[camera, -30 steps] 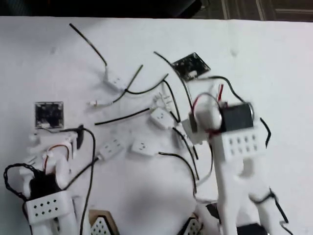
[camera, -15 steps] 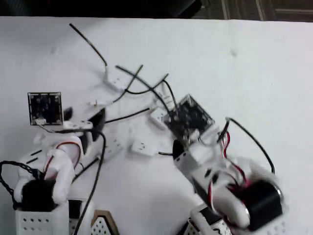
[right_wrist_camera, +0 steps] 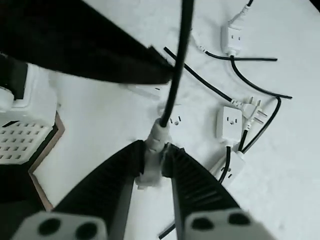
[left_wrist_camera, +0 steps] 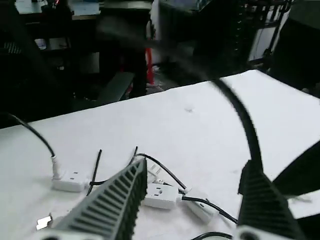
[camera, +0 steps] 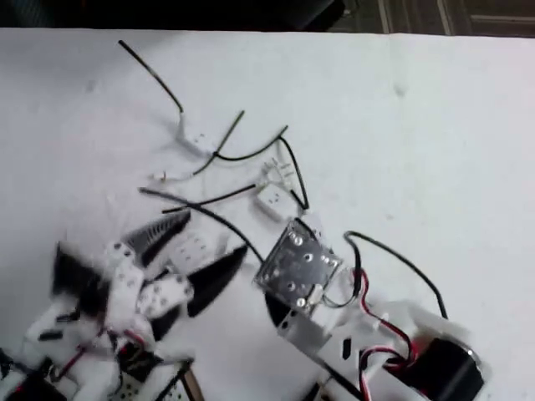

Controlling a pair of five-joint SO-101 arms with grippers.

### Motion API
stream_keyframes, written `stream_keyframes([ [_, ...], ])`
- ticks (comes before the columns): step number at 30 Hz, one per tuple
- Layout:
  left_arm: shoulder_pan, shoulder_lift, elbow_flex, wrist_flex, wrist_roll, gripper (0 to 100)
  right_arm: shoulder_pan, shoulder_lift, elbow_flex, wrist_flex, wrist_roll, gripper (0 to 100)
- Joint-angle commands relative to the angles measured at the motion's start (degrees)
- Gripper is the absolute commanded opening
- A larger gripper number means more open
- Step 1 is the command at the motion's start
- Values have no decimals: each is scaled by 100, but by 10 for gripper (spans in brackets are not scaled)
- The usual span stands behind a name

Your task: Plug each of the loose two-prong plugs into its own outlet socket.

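Now farther back, right fingers point(right_wrist_camera: 116, 186) tight around a plug point(right_wrist_camera: 152, 150); left fingers point(left_wrist_camera: 116, 200) apart.

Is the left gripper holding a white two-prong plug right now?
No: in its wrist view the left gripper has its black ribbed fingers spread wide apart, clamping nothing.
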Motion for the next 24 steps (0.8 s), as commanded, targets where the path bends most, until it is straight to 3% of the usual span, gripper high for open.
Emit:
stream_keyframes([
  [1,303,-541,448,-229,-229,294,-312,31,9,-207,-70,18],
  [11,963,-497,642,-26,-826,293,-365,22,1029,-1024,-70,18],
  [14,857,-497,624,105,-835,293,-365,22,1020,-1042,-70,18],
  [18,-13,-497,615,88,-835,293,-347,22,1020,-1042,-70,18],
  [24,-2220,-488,633,88,-844,294,233,48,1064,-1279,-70,18],
])
